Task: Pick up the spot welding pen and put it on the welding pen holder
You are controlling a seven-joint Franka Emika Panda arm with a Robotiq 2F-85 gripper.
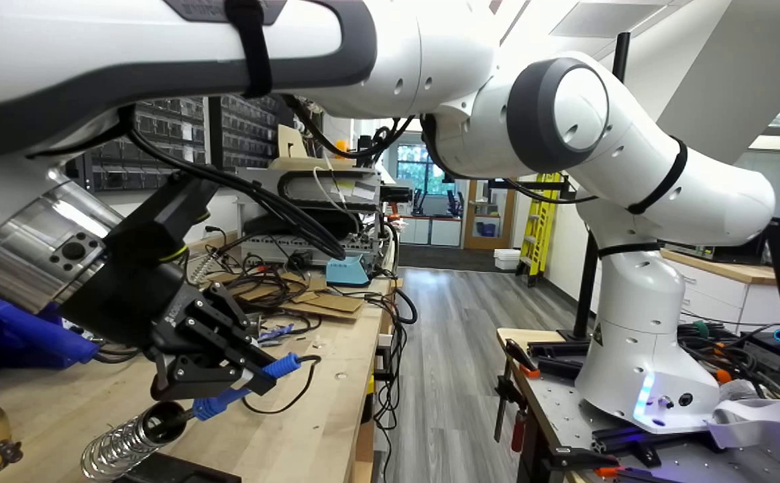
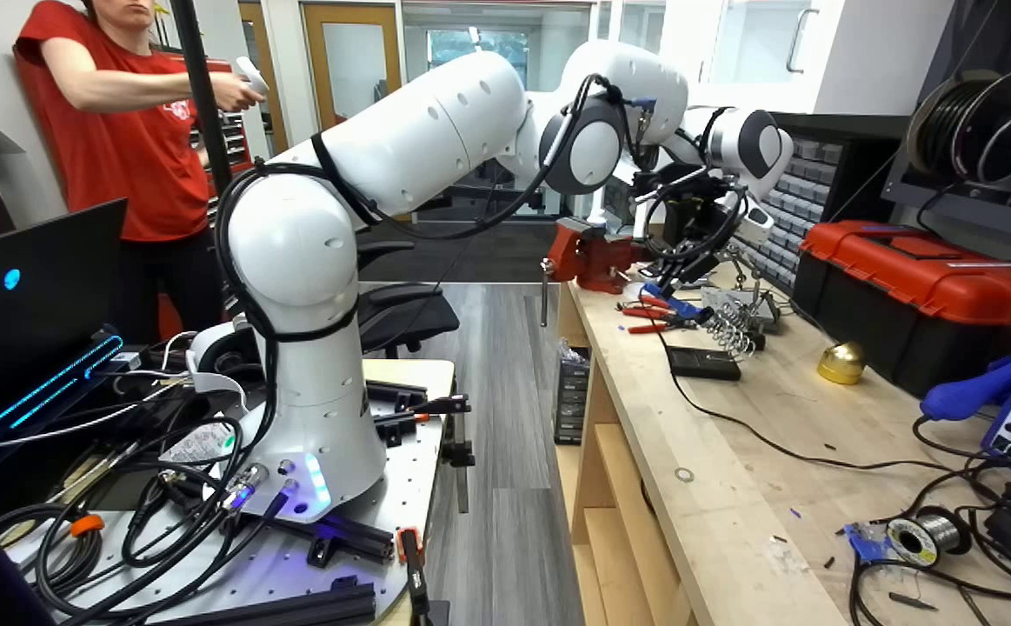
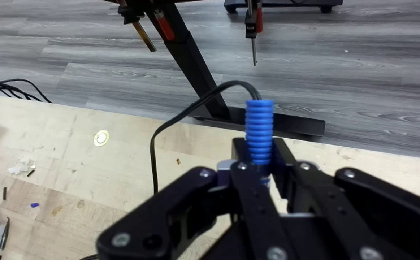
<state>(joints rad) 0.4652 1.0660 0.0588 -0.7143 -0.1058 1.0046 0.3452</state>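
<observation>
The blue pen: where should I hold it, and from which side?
Probably across the middle of the pen, from above at a slant, where the hand holds it now. The pen is slim and tilted: its lower end points at the mouth of the spring holder and the cord leaves its upper end, so both ends are best left free.

It's bright in here: daylight fills the far window [image 1: 413,171], and a pale sheen lies on the floor [image 1: 430,288]. Glare streaks the metal wrist collar [image 1: 37,245]; violet light spills beneath the robot base [image 2: 327,448]. In the wrist view, the gripper [image 3: 259,148] looks slightly out of focus.
</observation>
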